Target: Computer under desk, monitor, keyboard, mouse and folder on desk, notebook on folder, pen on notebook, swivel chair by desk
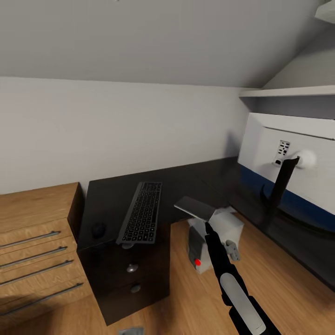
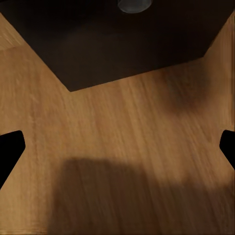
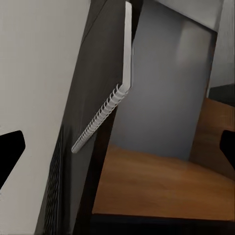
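Dark desk (image 1: 186,184) carries keyboard (image 1: 141,212) and mouse (image 1: 98,229); both arms' fingers (image 3: 11,147) spread empty.

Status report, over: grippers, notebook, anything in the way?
Left gripper open, empty, over floor. Notebook on desk edge at open right gripper, not held. Keyboard, mouse on desk; computer just below notebook.

Pale grey wall (image 1: 116,125) under a sloped ceiling (image 1: 163,37). Wood-plank floor (image 1: 195,298). Light-wood chest of drawers (image 1: 35,242) with bar handles stands beside a white shelf-less corner; white shelf (image 1: 288,91) upper right.
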Controlling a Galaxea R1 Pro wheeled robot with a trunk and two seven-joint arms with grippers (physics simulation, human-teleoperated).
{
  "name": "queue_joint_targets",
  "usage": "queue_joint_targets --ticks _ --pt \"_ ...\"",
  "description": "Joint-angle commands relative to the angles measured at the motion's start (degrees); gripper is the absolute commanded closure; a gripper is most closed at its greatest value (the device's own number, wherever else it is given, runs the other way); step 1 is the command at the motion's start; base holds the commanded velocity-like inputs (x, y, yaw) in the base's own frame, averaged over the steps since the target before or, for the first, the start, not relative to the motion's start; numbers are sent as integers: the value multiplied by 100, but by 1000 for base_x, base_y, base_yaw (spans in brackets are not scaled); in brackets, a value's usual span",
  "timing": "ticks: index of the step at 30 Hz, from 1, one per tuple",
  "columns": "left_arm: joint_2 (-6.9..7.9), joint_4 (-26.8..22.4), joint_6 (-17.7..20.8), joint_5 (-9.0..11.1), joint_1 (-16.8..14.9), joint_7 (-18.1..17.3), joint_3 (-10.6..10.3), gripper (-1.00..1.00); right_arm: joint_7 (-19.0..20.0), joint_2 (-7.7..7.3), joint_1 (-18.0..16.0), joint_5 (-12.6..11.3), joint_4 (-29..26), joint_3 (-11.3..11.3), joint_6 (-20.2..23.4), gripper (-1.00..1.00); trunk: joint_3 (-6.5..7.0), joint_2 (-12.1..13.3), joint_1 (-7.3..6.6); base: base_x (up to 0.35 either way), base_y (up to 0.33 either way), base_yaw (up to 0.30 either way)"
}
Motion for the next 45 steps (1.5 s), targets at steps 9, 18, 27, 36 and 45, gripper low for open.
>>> queue_joint_targets --ticks 9,18,27,36,45 --pt "5 -9 29 13 -4 45 -16 -100 -17 -8 -6 -48 -5 20 -36 -100 -6 -3 -4 -197 -154 0" --pt "6 -10 27 14 -4 42 -19 -100 -41 -14 -6 -51 31 14 -26 -100 48 117 -69 -19 -16 0" --pt "-20 267 21 30 -2 42 -16 -100 -55 -31 -6 -27 316 -6 -52 -100 210 478 -267 -1 -1 0" --pt "-17 320 37 53 -4 42 9 -100 -19 -87 -3 279 1859 232 57 -100 371 839 -465 0 0 0" --pt "-3 483 37 48 -4 35 42 -100 -9 -80 1 1574 3499 497 38 -100 533 1200 -662 0 0 0"
